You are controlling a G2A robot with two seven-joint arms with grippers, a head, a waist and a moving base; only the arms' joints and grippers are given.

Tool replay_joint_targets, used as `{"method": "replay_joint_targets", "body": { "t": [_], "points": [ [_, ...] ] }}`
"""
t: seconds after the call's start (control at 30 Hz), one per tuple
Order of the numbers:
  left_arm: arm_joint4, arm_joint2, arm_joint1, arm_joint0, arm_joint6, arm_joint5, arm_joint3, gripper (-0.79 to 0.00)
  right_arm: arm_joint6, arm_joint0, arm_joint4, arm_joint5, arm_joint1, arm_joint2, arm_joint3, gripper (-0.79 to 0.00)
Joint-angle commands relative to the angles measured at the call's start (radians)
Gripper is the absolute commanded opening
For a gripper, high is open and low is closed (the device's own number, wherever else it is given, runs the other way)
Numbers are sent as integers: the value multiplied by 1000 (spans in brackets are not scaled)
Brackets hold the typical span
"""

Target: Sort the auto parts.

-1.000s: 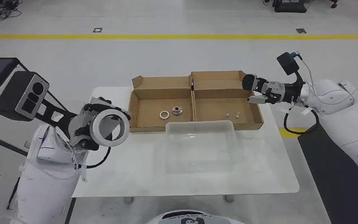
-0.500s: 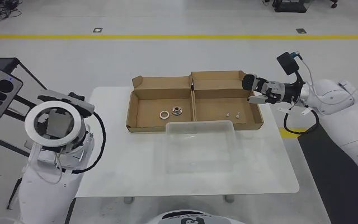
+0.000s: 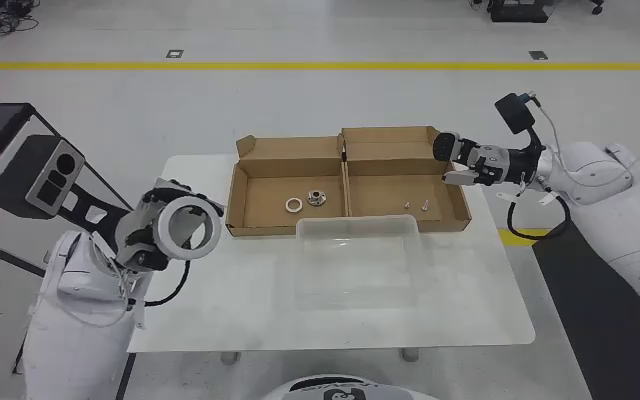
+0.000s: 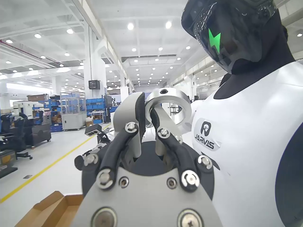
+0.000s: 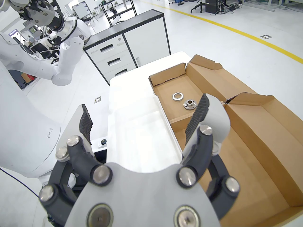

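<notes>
My left gripper [image 4: 147, 111] is shut on the rim of a large silver metal ring [image 4: 183, 106], held up in the air off the table's left edge; from above the ring [image 3: 187, 228] faces the camera and hides part of the gripper [image 3: 163, 233]. My right gripper [image 5: 144, 105] is open and holds nothing, hovering at the right end of the cardboard box [image 3: 345, 172], by its right compartment [image 3: 450, 160]. The left compartment holds a small ring [image 3: 294, 204] and a flanged hub [image 3: 316, 197]. Two small bolts [image 3: 416, 205] lie in the right compartment.
A clear plastic tray [image 3: 355, 223] stands on the white table [image 3: 240, 300] just in front of the box. A grey drawer cabinet [image 5: 132, 41] stands beyond the table's left end.
The left arm swung out to the left with the large ring and has come back toward the table's left edge. The right arm has not moved.
</notes>
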Motion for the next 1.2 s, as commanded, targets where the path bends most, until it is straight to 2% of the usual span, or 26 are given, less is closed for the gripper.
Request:
{"method": "replay_joint_targets", "body": {
  "t": [0.0, 0.1, 0.73, 0.87, 1.0, 1.17],
  "points": [
    [-24, 2, -1, 3, 11, 0, -2, -785, 0, 0, 0, 0, 0, 0, 0, 0],
    [-76, 11, -5, 8, 53, 0, -4, -785, 0, 0, 0, 0, 0, 0, 0, 0],
    [-73, 2, -6, 8, 29, 0, -4, -785, 0, 0, 0, 0, 0, 0, 0, 0],
    [-32, 11, -9, 1, 20, 59, -7, -785, 0, 0, 0, 0, 0, 0, 0, 0],
    [32, 45, -12, -25, -12, 80, 13, -785, 0, 0, 0, 0, 0, 0, 0, 0],
    [77, 130, -19, -61, -44, 107, 48, -785, 0, 0, 0, 0, 0, 0, 0, 0]
  ]
}}
